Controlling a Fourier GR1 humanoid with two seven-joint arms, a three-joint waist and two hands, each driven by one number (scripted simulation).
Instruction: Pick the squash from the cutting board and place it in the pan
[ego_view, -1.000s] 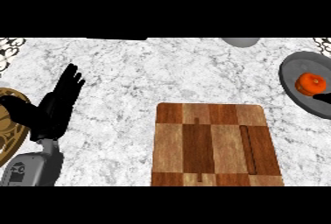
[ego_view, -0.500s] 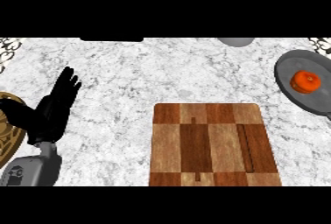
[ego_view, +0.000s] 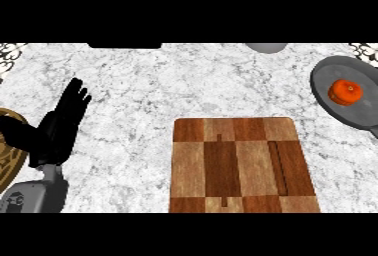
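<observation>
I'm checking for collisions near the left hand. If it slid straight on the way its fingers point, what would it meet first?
The left hand is open, fingers pointing up and slightly right across bare marble counter. Nothing lies in that line until the dark object at the far edge, though depth is hard to judge.

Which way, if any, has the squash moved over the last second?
No. The squash lies at the same spot in the pan; pan and cutting board share its slight leftward drift in view.
</observation>
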